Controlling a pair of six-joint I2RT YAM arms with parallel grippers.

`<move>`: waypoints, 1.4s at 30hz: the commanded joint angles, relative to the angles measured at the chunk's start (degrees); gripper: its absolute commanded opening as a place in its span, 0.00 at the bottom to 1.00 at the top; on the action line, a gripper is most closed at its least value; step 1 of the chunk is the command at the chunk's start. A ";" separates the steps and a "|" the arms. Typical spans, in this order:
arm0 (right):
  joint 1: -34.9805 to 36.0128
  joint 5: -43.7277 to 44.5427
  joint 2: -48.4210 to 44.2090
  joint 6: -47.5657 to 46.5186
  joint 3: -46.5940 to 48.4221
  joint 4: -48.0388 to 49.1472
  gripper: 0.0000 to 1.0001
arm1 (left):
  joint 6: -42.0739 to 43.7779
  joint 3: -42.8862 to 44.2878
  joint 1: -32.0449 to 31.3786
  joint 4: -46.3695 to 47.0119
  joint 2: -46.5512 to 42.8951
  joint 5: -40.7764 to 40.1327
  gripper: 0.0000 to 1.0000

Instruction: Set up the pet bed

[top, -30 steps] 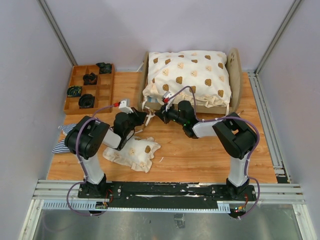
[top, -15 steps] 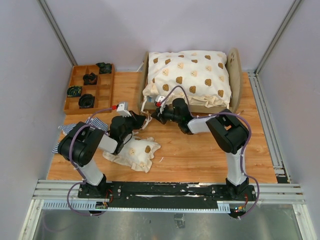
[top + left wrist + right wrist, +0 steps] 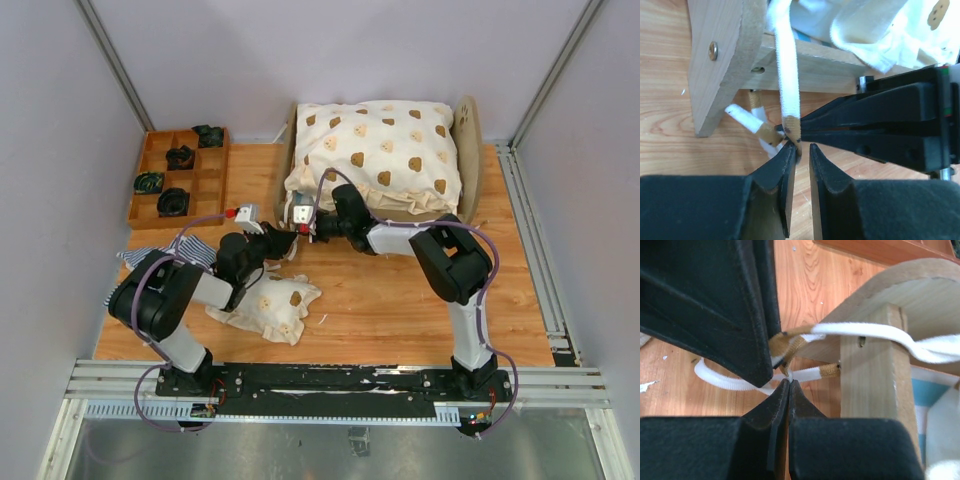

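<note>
Fingers (image 3: 782, 180) first: on left gripper (image 3: 801, 150), parted by a sliver, clamped on nothing, tan tip of tie (image 3: 787, 75) brushing one of them. On right gripper (image 3: 789, 382), pressed together, seemingly nipping that tie by its tip, though hard to judge from so close.

To do this tying step well: keep right pinch firm, open left only enough to take the tip, close on cord above the tan binding, then draw low along table (image 3: 400, 300) rather than upward, lest light bed (image 3: 468, 150) shift.

Beyond, at far middle of table: bed, near-left post (image 3: 720, 60) just beside both grippers, loaded with bear-print quilt (image 3: 385, 150), striped mattress (image 3: 925, 400) peeping beneath.

Far left: tray (image 3: 138, 212), dark coiled bits (image 3: 173, 202) in four of its cells.
</note>
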 commanded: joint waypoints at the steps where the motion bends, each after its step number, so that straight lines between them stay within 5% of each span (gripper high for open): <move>1: -0.54 -1.51 2.01 -10.80 3.88 -1.49 0.00 | 1.37 -1.14 -0.39 -0.26 -3.86 0.35 0.27; 9: -0.54 -0.48 1.75 -11.81 2.75 1.64 0.00 | -5.61 -0.17 -0.41 -19.64 -17.00 -18.96 0.36; 15: -0.60 -0.85 1.32 -11.80 1.78 3.15 0.00 | -18.96 1.38 -0.18 -28.62 -20.81 -27.28 0.46; 27: -0.50 -3.15 -0.55 -17.10 -0.10 2.30 0.00 | -34.25 8.21 1.55 -33.41 -12.67 -22.55 0.52; 42: -0.53 -2.29 -1.34 -17.66 -1.86 2.94 0.00 | -41.97 12.11 1.93 -33.64 -5.44 -18.50 0.50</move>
